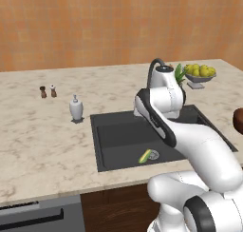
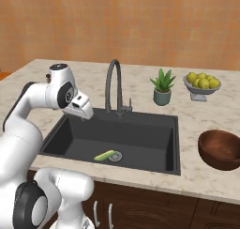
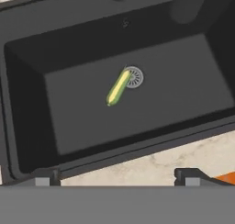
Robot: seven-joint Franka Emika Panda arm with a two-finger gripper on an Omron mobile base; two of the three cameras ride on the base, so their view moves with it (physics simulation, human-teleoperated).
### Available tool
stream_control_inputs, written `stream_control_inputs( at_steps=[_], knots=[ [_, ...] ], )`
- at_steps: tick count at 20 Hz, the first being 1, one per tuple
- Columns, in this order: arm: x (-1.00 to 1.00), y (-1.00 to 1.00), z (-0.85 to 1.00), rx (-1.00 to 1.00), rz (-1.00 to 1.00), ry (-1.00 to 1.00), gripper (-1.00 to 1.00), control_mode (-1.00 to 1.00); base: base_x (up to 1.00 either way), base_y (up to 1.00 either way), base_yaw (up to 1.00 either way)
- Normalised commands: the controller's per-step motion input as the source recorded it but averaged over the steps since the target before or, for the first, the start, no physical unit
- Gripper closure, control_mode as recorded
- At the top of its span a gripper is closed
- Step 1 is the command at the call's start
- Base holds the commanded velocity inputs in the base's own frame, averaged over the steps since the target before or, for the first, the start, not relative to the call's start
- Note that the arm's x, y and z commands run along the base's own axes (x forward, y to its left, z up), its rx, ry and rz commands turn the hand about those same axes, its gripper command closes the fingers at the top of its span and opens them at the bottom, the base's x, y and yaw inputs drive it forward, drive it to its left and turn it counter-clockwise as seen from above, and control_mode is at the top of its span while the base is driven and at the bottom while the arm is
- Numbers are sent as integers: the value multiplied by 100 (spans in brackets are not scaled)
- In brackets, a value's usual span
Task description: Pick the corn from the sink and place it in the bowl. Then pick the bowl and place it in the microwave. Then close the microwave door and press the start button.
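Yellow against the dark basin, the corn [image 3: 118,87] lies flat on the floor of the sink [image 2: 168,150], its one end touching the round silver drain [image 3: 133,76] and its green husk end pointing away from it. We take the drain as our landmark: the arched faucet [image 2: 112,85] rises behind it at the sink's back rim, and the reddish-brown bowl [image 2: 220,149] sits on the marble counter [image 1: 42,136] well off to the right of it, past the sink's edge.

Our gripper [image 3: 114,177] hovers high above the drain with nothing in it; its two dark fingertips [image 3: 43,177] stand far apart, as wide as they seem to go, and the cob sits well below them, untouched.

What could go wrong, as we judge it: the cob is slim and round (and lies at a slant to our fingers in the hand view), so if we descend without turning the wrist to close across its width, the pads may push it into a roll or pinch only the tapered husk end. Coming down too deep could jam the tips on the sink floor or the drain's rim. The faucet behind the drain may also foul the wrist on the way out.
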Motion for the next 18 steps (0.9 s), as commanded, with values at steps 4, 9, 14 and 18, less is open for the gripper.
stream_control_inputs(
  at_steps=[4,9,14,18],
  knots=[
    [7,0,-46,0,-8,9,-100,-100,0,0,0],
    [16,0,-32,0,-3,13,-100,-100,0,0,0],
    [37,0,-36,0,-4,10,-100,-100,0,0,0],
    [23,0,-36,0,-3,3,-100,-100,0,0,0]
  ],
)
